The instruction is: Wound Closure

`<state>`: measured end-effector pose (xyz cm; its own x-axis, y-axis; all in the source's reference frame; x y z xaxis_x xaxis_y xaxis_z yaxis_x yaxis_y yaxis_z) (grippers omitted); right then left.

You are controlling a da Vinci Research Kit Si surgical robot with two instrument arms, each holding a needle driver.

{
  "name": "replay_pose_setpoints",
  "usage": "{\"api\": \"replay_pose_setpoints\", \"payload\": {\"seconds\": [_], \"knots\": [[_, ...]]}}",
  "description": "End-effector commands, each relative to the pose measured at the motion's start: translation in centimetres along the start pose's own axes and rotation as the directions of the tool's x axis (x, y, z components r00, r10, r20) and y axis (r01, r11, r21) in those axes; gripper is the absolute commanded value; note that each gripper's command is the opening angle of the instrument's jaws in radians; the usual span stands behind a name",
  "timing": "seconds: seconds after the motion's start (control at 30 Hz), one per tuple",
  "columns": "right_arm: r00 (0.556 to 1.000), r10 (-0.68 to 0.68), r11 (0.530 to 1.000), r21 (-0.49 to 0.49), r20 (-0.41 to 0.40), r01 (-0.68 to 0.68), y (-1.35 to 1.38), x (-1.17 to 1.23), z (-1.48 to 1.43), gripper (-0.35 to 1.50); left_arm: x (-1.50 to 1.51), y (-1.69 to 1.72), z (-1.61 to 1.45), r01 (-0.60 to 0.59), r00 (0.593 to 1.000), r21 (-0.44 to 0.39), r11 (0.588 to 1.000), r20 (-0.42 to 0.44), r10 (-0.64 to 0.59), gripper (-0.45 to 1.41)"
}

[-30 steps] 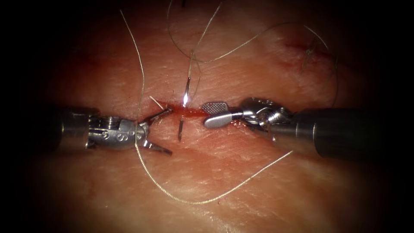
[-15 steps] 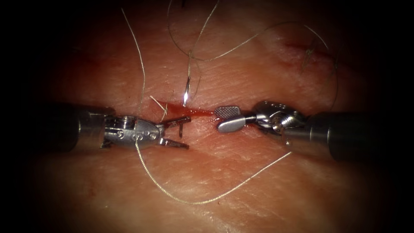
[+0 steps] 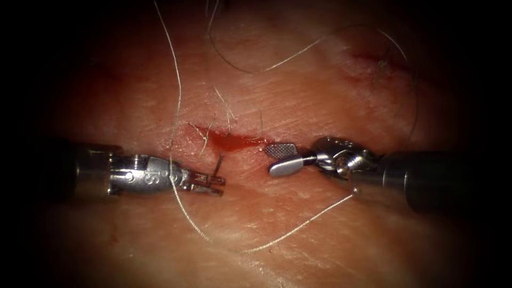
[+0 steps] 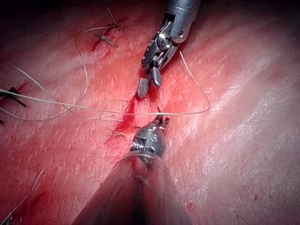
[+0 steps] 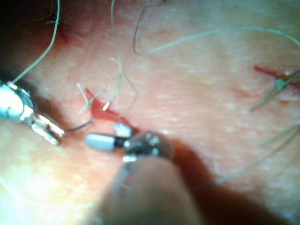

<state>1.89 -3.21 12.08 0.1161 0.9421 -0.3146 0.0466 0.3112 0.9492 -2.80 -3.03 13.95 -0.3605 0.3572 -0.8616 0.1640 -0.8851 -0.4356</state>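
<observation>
Crowding the field: loose thread (image 3: 176, 106) — one strand runs down from the upper left of the frame across the left tool's body, then curves low toward the right tool's wrist; another loop arcs across the upper right.
Cut ends of thread (image 3: 221, 104): a few short pieces just above the cut, more at an older stitch (image 3: 381, 66) in the upper right.
Tissue (image 3: 277, 234): one cut (image 3: 232, 143) at centre, filled with red fluid.
Tools: two.
Left tool (image 3: 213, 184): centre-left, jaws clenched on the needle (image 3: 218, 164) near its exposed end.
Needle: one — standing up from those jaws just below the cut, its far part in the tissue.
Right tool (image 3: 281, 158): right of the cut's end, jaws parted, holding nothing.
</observation>
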Motion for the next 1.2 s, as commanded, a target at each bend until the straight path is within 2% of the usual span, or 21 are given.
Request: {"api": "replay_pose_setpoints", "payload": {"seconds": [0.03, 0.2, 0.3, 0.37, 0.47, 0.6, 0.8, 1.0, 1.2], "knots": [[1.000, -0.001, 1.000, 0.003, 0.001, 0.001, 0.05, -0.06, 0.08, 1.28, 0.01, 0.03, 0.07, 0.029, 0.999, -0.015, 0.999, -0.027, -0.030, -0.45], [1.000, -0.004, 1.000, 0.005, 0.003, 0.004, 0.05, -0.11, 0.10, 1.28, 0.32, 0.20, 0.02, 0.139, 0.978, -0.132, 0.981, -0.138, -0.157, -0.45], [1.000, -0.006, 1.000, 0.006, 0.005, 0.006, 0.05, -0.13, 0.11, 1.28, 0.46, 0.26, -0.03, 0.175, 0.963, -0.196, 0.965, -0.170, -0.209, -0.45], [1.000, -0.008, 1.000, 0.007, 0.006, 0.008, 0.04, -0.15, 0.12, 1.28, 0.52, 0.26, -0.08, 0.171, 0.963, -0.207, 0.963, -0.173, -0.208, -0.45], [1.000, -0.009, 1.000, 0.009, 0.007, 0.009, 0.03, -0.18, 0.13, 1.28, 0.57, 0.21, -0.17, 0.180, 0.970, -0.171, 0.969, -0.132, -0.203, -0.45], [1.000, -0.010, 1.000, 0.012, 0.010, 0.010, 0.00, -0.20, 0.14, 1.28, 0.59, 0.11, -0.34, 0.122, 0.991, -0.074, 0.990, -0.041, -0.125, -0.45], [1.000, -0.010, 1.000, 0.014, 0.011, 0.010, -0.03, -0.22, 0.15, 1.28, 0.78, -0.03, -0.75, 0.053, 0.999, 0.071, 0.996, 0.006, -0.054, -0.45], [1.000, -0.028, 1.000, 0.014, 0.009, 0.028, -0.05, -0.23, 0.18, 1.27, 1.04, -0.25, -1.26, -0.036, 0.997, 0.213, 0.976, 0.079, 0.019, -0.45], [0.990, -0.144, 0.990, -0.003, -0.007, 0.144, -0.05, -0.21, 0.30, 1.27, 1.16, -0.45, -1.59, -0.121, 0.982, 0.316, 0.941, 0.177, 0.067, -0.45]]}}
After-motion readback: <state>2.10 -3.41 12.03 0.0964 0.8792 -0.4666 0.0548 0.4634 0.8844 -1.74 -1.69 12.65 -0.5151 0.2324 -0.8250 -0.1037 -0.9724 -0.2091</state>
